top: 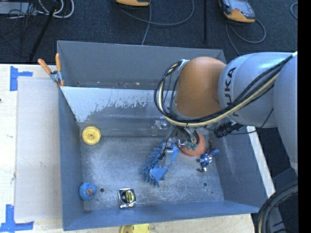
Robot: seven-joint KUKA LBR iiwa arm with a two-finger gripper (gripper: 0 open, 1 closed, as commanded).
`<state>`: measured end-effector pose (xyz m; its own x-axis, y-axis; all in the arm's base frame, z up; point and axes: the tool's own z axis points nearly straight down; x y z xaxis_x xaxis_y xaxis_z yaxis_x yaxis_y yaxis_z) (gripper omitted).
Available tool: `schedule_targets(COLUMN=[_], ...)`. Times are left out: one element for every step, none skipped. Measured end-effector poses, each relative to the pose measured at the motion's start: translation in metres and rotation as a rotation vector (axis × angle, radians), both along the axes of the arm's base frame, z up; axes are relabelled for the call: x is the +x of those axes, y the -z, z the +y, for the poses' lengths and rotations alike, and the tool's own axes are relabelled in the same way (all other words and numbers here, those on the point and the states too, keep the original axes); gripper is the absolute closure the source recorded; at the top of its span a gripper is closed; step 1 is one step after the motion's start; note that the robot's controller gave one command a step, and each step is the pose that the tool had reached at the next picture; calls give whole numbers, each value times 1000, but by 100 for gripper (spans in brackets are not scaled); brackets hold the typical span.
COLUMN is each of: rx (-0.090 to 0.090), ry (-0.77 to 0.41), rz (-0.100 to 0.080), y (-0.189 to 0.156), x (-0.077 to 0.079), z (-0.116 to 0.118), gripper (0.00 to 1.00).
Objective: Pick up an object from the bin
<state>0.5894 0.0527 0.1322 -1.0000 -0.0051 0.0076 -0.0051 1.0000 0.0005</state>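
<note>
- Dark carpet (97, 18) strewn with cables lies behind the grey metal bin (146, 72), whose floor is scuffed pale in the middle.
- Camera view: my arm reaches in from the right. Its orange cover (197, 86) bulges over the bin's far right part, and my pincer (171, 148) hangs below it, low over the floor and right of the middle.
- Nearest to me is a blue bristly thing (154, 170), something like a brush or frond. It has a flat stem and many thin spikes fanning out toward the lower left.
- It lies flat and aslant on the floor, right of the middle. Its upper end runs up right beneath my pincer, and the rest spreads away down and to the left.
- I cannot tell whether that end touches me.
- I cannot tell whether my pincer is wide or narrow, since the wrist and cables crowd it.
- Just beside my pincer on the right sits an orange-red round thing (193, 147), and a small blue piece (206, 159) lies a little further right.
- Well apart, a yellow disc (91, 135) lies at the left. A blue knob (87, 191) sits in the near left corner, with a tape measure (127, 197) by the near wall.
</note>
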Motion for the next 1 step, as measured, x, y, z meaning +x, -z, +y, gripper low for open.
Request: schedule_targets(rx=[0], ry=[1], rz=[-7], y=[-5], x=[1], z=[0], gripper=[0])
